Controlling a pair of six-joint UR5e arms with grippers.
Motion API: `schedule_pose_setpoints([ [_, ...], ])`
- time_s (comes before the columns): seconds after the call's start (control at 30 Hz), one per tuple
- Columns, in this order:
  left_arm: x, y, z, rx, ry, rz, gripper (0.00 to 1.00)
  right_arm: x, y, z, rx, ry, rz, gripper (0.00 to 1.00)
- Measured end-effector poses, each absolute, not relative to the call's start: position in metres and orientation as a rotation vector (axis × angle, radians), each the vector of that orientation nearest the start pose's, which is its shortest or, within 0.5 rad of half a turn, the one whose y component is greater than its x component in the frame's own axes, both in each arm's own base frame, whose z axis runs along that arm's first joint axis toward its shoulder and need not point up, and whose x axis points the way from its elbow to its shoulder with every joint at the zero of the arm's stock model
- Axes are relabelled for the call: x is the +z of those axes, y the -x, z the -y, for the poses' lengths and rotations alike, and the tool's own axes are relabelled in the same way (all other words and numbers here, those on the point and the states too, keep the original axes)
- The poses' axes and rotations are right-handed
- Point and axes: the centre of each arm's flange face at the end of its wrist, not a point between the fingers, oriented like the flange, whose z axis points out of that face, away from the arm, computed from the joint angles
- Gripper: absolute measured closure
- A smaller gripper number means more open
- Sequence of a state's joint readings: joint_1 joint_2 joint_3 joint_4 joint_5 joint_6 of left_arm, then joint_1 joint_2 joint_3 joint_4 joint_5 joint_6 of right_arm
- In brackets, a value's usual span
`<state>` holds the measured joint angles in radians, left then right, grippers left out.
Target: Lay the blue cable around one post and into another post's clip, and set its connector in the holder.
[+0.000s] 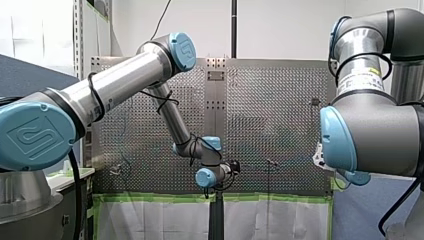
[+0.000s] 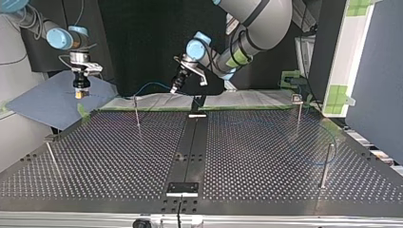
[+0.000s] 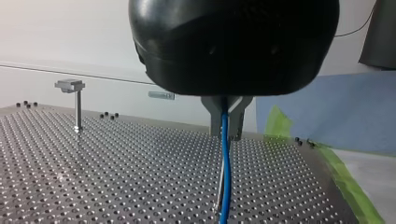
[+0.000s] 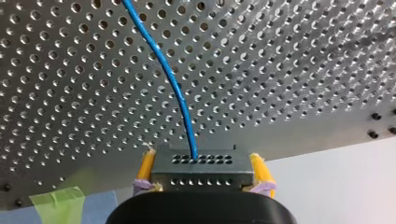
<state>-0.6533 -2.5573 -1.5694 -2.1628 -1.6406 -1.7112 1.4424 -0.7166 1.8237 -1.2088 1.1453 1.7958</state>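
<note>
Your left hand (image 3: 225, 135) is clenched on the blue cable (image 3: 225, 172), above the surface (image 3: 116, 177) near its far edge in the top view. Your right hand (image 4: 201, 158) grasps the connector (image 4: 201, 175), the cable running out from it.

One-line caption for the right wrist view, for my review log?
My right hand, yellow-padded, grips the dark connector, its blue cable trailing away over the perforated table.

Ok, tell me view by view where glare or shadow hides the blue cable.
Left wrist view: blue cable plain in my left claw, no glare. Top view: sheen on the table leaves the cable faint near the post at its right. Right wrist view: holes glint, yet cable and connector in my right claw stand out. Front view: cable not discernible.
</note>
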Motion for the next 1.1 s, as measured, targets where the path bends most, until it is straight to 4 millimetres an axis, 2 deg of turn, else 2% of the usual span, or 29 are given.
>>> schedule_pose_setpoints([
  [0.23,-0.031,-0.461,0.502,-0.555,-0.345,-1.573,1.0,-0.021,-0.098,0.615,1.584,-1.32,1.179,1.0],
  [1.1,-0.024,-0.495,0.482,-0.527,-0.296,-1.585,1.0,-0.02,-0.095,0.625,1.597,-1.302,1.188,1.0],
])
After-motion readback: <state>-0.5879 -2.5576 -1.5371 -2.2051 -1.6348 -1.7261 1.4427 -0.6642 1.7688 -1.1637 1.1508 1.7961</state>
